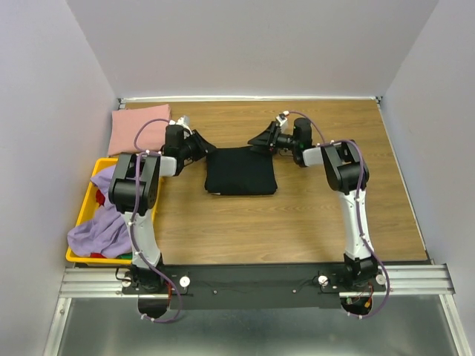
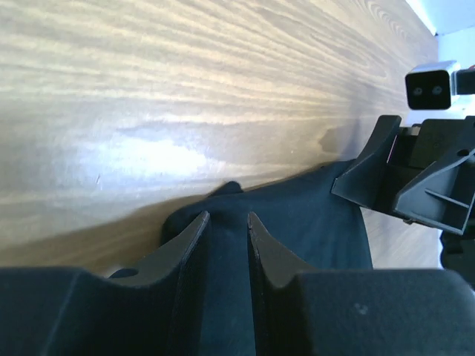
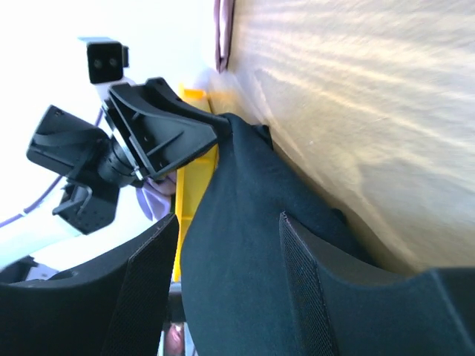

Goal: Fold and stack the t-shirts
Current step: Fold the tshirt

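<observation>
As pale walls (image 1: pixel 260 44) enclose it, the wooden table (image 1: pixel 297 222) bears a black t-shirt (image 1: pixel 240 172).

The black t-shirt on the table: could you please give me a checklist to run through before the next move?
1. Left gripper holds a back corner of the black t-shirt: ok, jaws narrow with cloth between them.
2. Right gripper holds the other back corner: not ok, jaws wide open astride the cloth.
3. Black t-shirt folded into a compact rectangle: ok in the top view.
4. Pink t-shirt ready as stack base: ok, folded at the back left.
5. Lavender t-shirt folded: not ok, crumpled over the yellow crate.
</observation>
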Tool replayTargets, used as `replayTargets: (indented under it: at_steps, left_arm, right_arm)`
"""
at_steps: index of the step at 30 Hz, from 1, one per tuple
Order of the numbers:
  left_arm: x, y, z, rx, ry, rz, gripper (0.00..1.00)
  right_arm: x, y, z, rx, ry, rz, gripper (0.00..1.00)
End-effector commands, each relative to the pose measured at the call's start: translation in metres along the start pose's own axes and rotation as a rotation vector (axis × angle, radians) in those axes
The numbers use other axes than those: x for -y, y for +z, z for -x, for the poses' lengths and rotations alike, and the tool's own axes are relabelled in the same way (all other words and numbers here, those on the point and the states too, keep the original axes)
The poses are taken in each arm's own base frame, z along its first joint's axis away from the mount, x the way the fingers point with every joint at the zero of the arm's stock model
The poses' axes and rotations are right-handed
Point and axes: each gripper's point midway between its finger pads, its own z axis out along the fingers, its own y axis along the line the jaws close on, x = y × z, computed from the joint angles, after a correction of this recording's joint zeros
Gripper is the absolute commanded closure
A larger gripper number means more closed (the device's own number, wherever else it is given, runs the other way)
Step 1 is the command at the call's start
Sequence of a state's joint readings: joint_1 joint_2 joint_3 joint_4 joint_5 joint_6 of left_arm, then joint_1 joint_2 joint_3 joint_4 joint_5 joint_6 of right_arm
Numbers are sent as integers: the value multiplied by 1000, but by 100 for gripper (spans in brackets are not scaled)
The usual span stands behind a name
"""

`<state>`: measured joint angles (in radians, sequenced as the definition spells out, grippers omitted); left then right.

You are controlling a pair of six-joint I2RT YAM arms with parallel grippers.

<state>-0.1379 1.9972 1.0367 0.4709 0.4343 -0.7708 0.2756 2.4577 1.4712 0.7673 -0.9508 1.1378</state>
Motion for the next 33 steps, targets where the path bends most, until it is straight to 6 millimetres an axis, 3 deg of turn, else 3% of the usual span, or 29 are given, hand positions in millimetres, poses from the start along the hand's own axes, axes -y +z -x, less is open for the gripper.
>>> replayTargets:
  at_steps: [1, 3, 4, 6, 7, 9, 10, 11, 12, 14, 15, 16, 18, 19, 21, 22, 25, 29, 32, 33]
  left_arm:
    - [-15, 5, -15, -60, -53, 3, 67]
    - [-8, 1, -8, -54, -67, -25, 67]
    - [-4, -2, -2, -43, -64, -34, 66]
    - [22, -15, 19, 9, -26, -75, 65]
    - [31, -20, 24, 23, -13, -90, 64]
    - [62, -41, 41, 74, 27, -142, 61]
    - [80, -57, 47, 108, 59, -164, 61]
    - [73, -56, 42, 100, 53, -144, 61]
    - [95, -71, 45, 125, 84, -177, 60]
    - [99, -81, 26, 113, 85, -172, 60]
    - [107, -88, 4, 89, 94, -184, 60]
    - [108, -91, -8, 74, 93, -181, 60]
    - [111, -96, -28, 69, 91, -185, 60]
    - [103, -97, -58, 20, 82, -170, 60]
    - [98, -98, -73, 25, 59, -169, 60]
    - [80, -99, -88, 8, 33, -137, 60]
    - [52, -93, -106, -15, -44, -94, 62]
    - [19, -84, -127, -73, -108, -29, 65]
    - [-5, -95, -129, -58, -186, 5, 66]
    - [-9, -99, -121, -30, -195, 5, 66]
  right_arm:
    - [54, -13, 2, 57, 105, -98, 36]
    - [46, -15, 3, 53, 90, -88, 36]
    - [30, -17, 8, 52, 65, -66, 36]
    - [10, -20, 14, 59, 37, -47, 36]
    - [-11, -22, 17, 67, 12, -29, 35]
    - [-32, -28, 21, 83, -3, -14, 35]
    - [-54, -32, 20, 90, -30, 2, 35]
    - [-62, -35, 17, 93, -35, 5, 35]
    - [-70, -36, 13, 94, -37, 9, 34]
    - [-79, -36, -9, 68, -34, 11, 32]
    - [-95, -38, -15, 65, -54, 27, 32]
    - [-97, -38, -25, 53, -51, 28, 32]
    - [-94, -37, -56, 18, -27, 25, 31]
    - [-90, -38, -65, 10, -20, 22, 30]
    - [-68, -44, -89, -5, 15, -2, 30]
    - [-60, -45, -94, -1, 17, -4, 30]
    - [-15, -51, -119, -29, 66, -74, 30]
    - [34, -66, -134, -23, 111, -157, 31]
    - [50, -84, -133, 8, 124, -196, 31]
    - [49, -86, -132, 9, 116, -193, 31]
